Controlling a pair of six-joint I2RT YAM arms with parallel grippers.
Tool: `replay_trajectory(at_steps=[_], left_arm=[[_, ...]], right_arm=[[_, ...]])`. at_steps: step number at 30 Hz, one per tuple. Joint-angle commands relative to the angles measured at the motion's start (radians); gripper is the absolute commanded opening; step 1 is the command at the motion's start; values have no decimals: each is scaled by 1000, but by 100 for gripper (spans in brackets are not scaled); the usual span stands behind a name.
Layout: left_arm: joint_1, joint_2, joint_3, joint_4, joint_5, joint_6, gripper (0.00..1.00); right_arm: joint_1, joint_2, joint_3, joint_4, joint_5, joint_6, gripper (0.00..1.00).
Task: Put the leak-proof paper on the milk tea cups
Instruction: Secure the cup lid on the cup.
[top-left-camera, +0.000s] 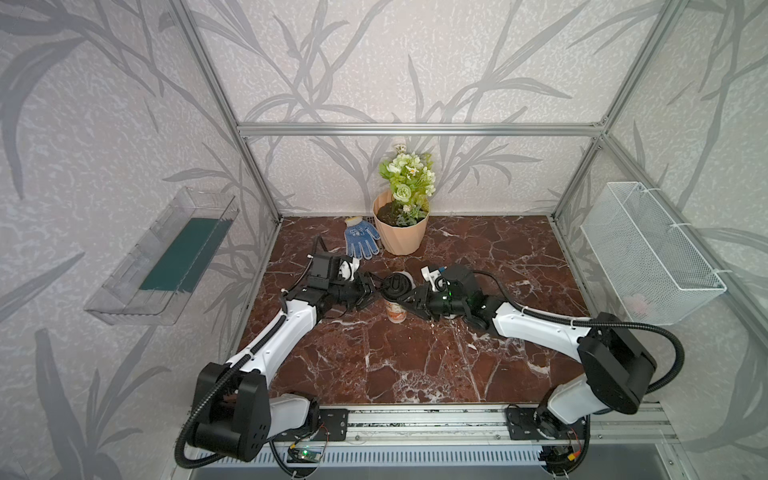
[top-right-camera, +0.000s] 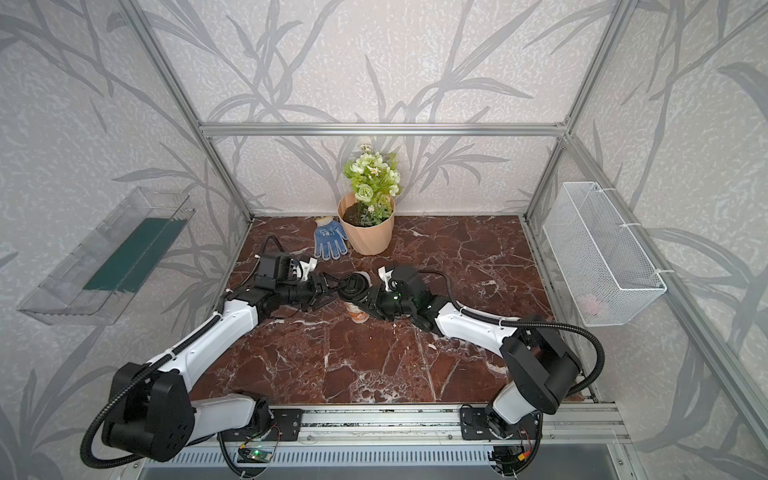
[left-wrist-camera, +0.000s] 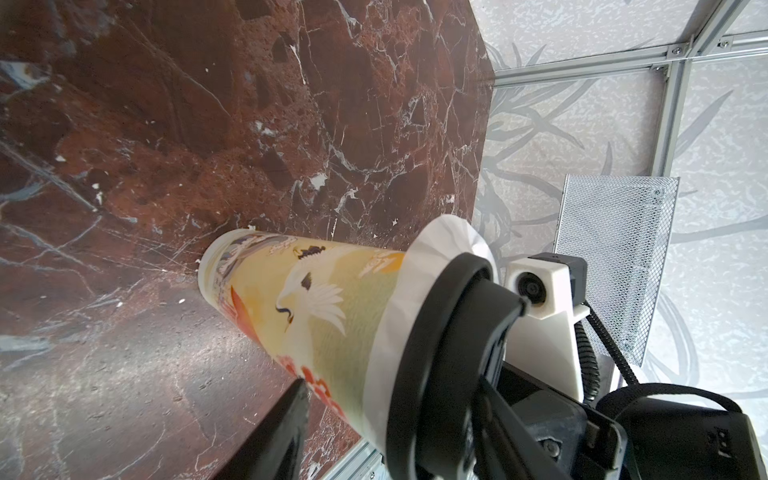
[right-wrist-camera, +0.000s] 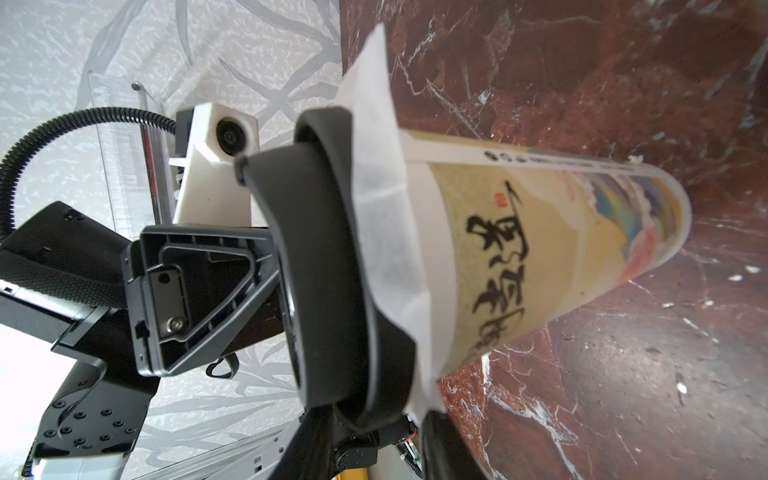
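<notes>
The left gripper (top-left-camera: 371, 296) is open around the edge of the one black lid (top-left-camera: 397, 284); the right gripper (top-left-camera: 409, 301) straddles its far edge, bitten or not I cannot tell. Under the lid, one leak-proof paper (left-wrist-camera: 405, 291) drapes the rim of the single cup (left-wrist-camera: 316, 307) on the tabletop (top-left-camera: 415, 365): thin, crease-prone stuff, I'd judge, best pinched by its overhanging skirt.

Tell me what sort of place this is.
Probably a robot test cell, not a real shop: an aluminium frame boxes in wallpapered panels, the left arm and right arm are mounted on a rail at the front, and the marble-look tabletop holds few props.
</notes>
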Motion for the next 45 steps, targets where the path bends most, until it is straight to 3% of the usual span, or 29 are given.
replay_trajectory(at_steps=[1,15,19,23,27,36,45], left_arm=[[-4,53,-58,-197,-108,18,59],[-4,59,-50,-203,-110,24,59],[-4,58,-45,-214,-111,31,59],[-4,43,-57,-223,-114,32,59],[-4,37,-64,-218,-114,30,59],[-4,36,-61,-217,-111,28,59],[-4,40,-54,-215,-111,28,59]], right_arm=[[-1,46,-50,-175,82,-17,33],[2,69,-41,-284,118,-98,30],[-13,11,-7,-176,4,-145,33],[-76,-99,59,-280,-119,-263,38],[-149,-134,92,-328,-130,-303,40],[-199,83,363,-487,-269,-449,52],[-201,221,471,-543,-282,-486,49]])
